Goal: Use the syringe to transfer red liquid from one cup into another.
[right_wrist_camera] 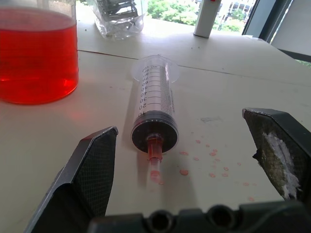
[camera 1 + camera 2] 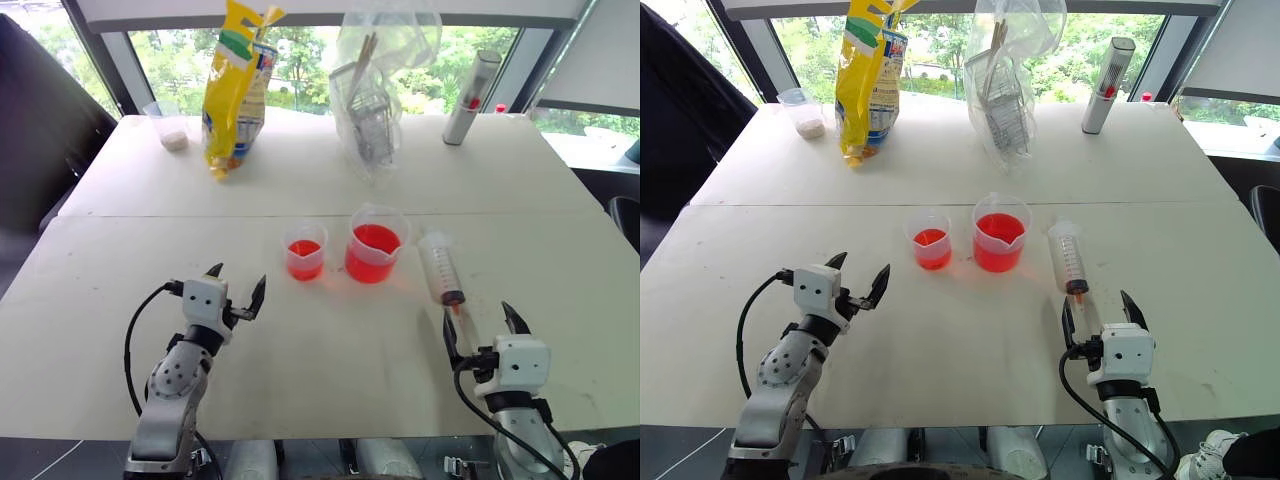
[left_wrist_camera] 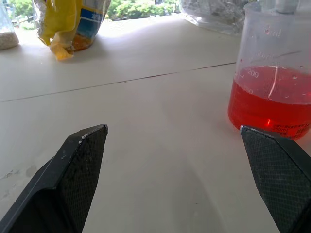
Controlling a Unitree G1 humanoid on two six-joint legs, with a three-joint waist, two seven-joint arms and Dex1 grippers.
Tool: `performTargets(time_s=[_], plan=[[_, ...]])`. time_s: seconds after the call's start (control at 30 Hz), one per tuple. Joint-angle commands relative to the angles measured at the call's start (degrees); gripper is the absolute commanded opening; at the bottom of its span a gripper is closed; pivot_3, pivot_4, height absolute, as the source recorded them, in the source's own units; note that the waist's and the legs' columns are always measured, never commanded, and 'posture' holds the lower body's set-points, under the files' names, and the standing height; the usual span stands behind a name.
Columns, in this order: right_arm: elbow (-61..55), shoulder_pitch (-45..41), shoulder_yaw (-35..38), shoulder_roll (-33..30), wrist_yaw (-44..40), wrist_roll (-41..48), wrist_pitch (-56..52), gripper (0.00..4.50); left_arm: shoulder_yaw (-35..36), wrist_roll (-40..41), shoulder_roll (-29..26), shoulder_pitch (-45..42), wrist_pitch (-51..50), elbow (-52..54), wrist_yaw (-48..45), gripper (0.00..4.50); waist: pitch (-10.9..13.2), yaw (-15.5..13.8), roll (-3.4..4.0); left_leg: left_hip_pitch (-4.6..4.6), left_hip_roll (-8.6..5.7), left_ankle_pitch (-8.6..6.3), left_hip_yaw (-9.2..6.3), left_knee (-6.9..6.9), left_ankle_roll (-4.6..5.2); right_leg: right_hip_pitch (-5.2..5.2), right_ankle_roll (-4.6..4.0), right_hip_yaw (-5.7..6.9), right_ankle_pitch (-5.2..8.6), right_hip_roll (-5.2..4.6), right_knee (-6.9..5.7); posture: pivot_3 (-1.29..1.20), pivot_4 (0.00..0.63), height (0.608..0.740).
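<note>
While syringe (image 1: 154,104) lies on counter (image 2: 330,350), graduations 20, 30, 40 readable; both tools, left tool (image 2: 236,289) and right tool (image 2: 484,331), wide, empty.

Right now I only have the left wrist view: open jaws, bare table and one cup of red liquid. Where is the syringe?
Observer: The syringe lies flat on the table just ahead of the right gripper, with its narrow end pointing towards that gripper.
Operator: Is it gripped?
Observer: No. The right jaws stand open and nothing is between them. A few red drops dot the table beside the syringe's narrow end.
Operator: Is there a second cup?
Observer: Yes. A small cup and a larger cup stand side by side, apart, both holding red liquid. The larger one is nearer the syringe.
</note>
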State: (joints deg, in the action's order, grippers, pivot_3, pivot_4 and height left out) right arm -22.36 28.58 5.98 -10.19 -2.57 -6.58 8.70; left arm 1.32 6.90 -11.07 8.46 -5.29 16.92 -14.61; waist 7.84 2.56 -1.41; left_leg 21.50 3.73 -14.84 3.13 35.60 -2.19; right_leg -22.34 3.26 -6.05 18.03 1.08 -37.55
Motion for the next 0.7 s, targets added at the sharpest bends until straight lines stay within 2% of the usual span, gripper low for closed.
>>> performTargets(time_s=[0.03,0.2,0.37,0.57,0.7], plan=[[-2.7,-0.1,0.3,0.0,-0.3,-0.1,0.3,4.46,0.2,0.2,-0.3,-0.6,-0.1,2.7,0.1,4.50,0.0,0.0,0.00,0.00,0.00,0.00,0.00,0.00,0.00,0.00,0.00,0.00,0.00,0.00,0.00,0.00,0.150,0.739],[-4.9,-1.2,2.3,-2.1,-2.1,0.9,-1.6,4.46,1.2,2.7,-2.7,-3.4,-2.4,3.2,-3.0,4.50,0.0,0.0,0.00,0.00,0.00,0.00,0.00,0.00,0.00,0.00,0.00,0.00,0.00,0.01,0.00,0.00,0.150,0.739],[-11.0,-5.5,5.8,-5.8,-6.7,6.7,-11.1,4.46,2.1,10.0,-9.0,-7.2,-8.0,5.7,-11.8,4.50,0.0,0.0,0.02,-0.01,0.00,0.00,0.01,0.00,0.00,0.01,0.01,0.01,-0.01,0.03,0.00,0.00,0.150,0.739],[-19.4,-14.6,10.6,-13.9,-13.5,20.0,-33.7,4.46,4.8,20.2,-20.3,-18.5,-17.8,2.6,-24.3,4.50,0.0,0.0,0.01,-0.02,0.01,0.01,-0.05,0.03,0.01,0.04,0.01,0.04,-0.03,0.11,-0.02,0.00,0.150,0.739],[-20.1,-23.7,15.3,-21.3,-16.8,31.5,-52.4,4.46,4.0,23.5,-26.1,-25.5,-21.3,-1.0,-32.7,4.50,0.1,0.1,-0.01,-0.03,-0.02,0.00,-0.02,0.03,0.01,0.07,0.15,0.05,-0.10,0.11,0.00,0.00,0.150,0.739]])
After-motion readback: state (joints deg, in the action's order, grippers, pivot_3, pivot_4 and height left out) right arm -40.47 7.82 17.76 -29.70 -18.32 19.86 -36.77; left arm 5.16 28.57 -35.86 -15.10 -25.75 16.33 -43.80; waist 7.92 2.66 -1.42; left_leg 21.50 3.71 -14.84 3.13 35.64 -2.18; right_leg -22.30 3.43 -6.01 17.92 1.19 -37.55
